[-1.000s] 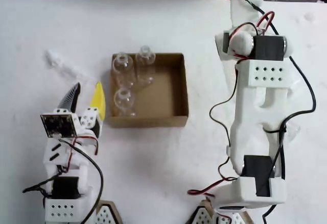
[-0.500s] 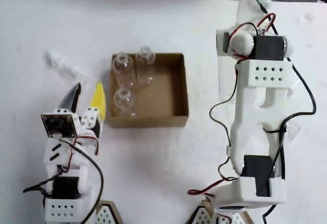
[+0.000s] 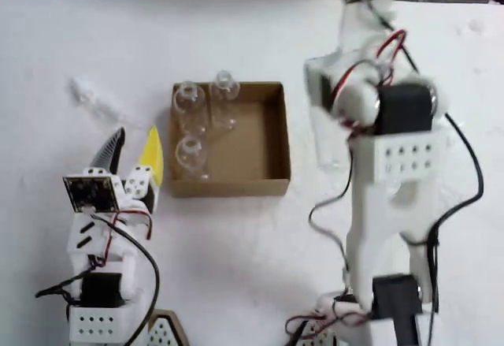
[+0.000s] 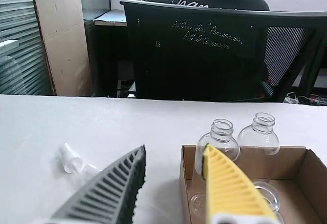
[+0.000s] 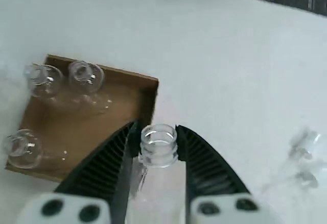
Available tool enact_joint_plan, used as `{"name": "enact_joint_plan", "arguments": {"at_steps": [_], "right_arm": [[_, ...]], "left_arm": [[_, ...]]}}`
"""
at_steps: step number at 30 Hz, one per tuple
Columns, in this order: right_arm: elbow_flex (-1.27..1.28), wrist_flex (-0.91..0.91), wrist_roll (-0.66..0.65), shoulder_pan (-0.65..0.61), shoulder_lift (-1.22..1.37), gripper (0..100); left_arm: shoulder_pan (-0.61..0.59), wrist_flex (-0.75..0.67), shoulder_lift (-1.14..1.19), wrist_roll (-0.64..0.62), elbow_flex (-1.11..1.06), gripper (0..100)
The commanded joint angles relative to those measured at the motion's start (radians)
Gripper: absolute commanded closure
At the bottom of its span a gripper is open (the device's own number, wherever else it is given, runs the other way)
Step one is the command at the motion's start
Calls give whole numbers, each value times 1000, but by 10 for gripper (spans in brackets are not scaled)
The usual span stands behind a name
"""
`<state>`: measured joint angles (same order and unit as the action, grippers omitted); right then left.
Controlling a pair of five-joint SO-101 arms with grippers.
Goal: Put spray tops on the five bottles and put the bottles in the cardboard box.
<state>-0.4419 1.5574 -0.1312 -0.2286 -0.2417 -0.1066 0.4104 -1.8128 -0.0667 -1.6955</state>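
My right jaws clamp an open bottle [image 5: 158,145] by its neck, just beside the box [image 5: 125,100], which holds three more bottles [image 5: 86,76]. My left jaws stand apart at the box's other side, with a spray top [image 4: 71,158] lying on the tabletop [image 4: 30,132] beyond them.

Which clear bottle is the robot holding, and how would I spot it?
Find the cardboard box on the white table; three uncapped bottles stand inside it. The held bottle is outside the box, and it alone is clamped between the right gripper's black fingers.
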Motion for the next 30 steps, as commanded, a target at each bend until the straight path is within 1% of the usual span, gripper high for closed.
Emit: {"name": "enact_joint_plan", "arguments": {"at_steps": [1, 5, 9, 15, 21, 26, 30], "right_arm": [[-26, 2, 11, -85, -81, 983], [-26, -1, 12, -128, -90, 983], [-26, -30, 14, -128, -93, 983], [-26, -56, 130, -134, -93, 983], [-26, -51, 140, -133, -101, 982], [38, -58, 141, -145, -255, 982], [233, -102, 141, -220, -458, 982]], "left_arm": [[10, -21, -7, 12, 3, 824], [10, -21, -7, 12, 3, 824], [10, -21, -7, 12, 3, 824], [7, -21, -7, 14, 3, 824], [5, -21, -7, 14, 3, 824], [5, -21, -7, 14, 3, 824], [8, -21, -7, 14, 3, 824]]}}
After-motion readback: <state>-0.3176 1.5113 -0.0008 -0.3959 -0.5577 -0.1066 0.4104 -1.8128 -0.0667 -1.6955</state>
